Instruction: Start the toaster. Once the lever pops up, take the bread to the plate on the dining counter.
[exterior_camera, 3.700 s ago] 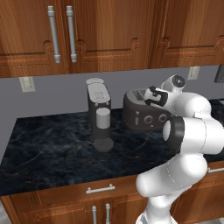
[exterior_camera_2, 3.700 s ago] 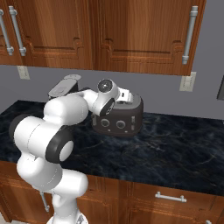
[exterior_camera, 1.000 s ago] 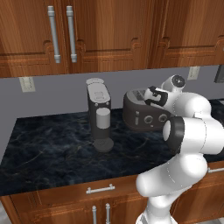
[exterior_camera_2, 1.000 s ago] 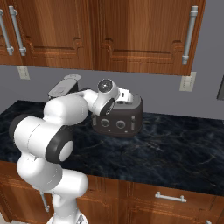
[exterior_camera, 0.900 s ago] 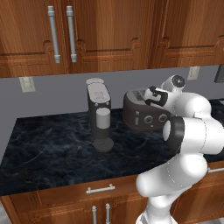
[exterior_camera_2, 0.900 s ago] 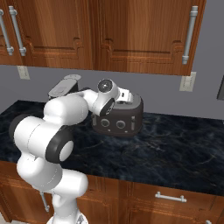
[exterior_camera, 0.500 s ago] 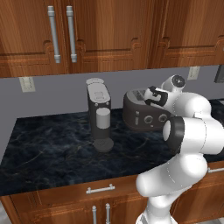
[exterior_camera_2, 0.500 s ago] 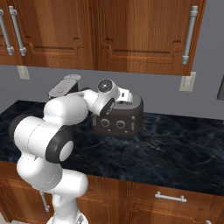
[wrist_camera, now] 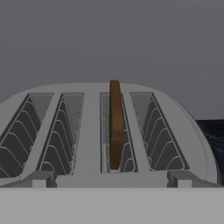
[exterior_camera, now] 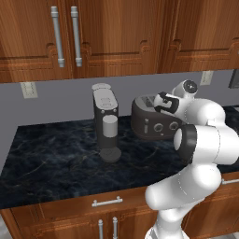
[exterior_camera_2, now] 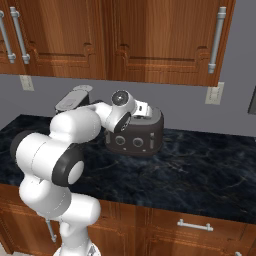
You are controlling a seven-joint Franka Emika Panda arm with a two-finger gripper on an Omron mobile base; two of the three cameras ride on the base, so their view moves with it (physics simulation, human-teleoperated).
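Note:
The dark grey toaster (exterior_camera: 151, 125) (exterior_camera_2: 141, 136) stands at the back of the black marbled counter, its two knobs facing forward. My gripper (exterior_camera: 162, 101) (exterior_camera_2: 143, 111) hovers right over the toaster's top, on its lever side. In the hand view the toaster (wrist_camera: 92, 131) shows several slots, and the brown bread (wrist_camera: 114, 127) stands on edge in the third slot from the left. The gripper (wrist_camera: 111, 179) is open, its tips wide apart, with nothing between them. The plate and the dining counter are out of view.
A tall narrow grey coffee machine (exterior_camera: 106, 122) (exterior_camera_2: 74, 99) stands just left of the toaster. Wooden wall cabinets (exterior_camera: 116, 32) hang above. The counter (exterior_camera: 46, 163) runs wide to the left, with drawers under it. Wall outlets (exterior_camera_2: 214, 93) sit on the grey backsplash.

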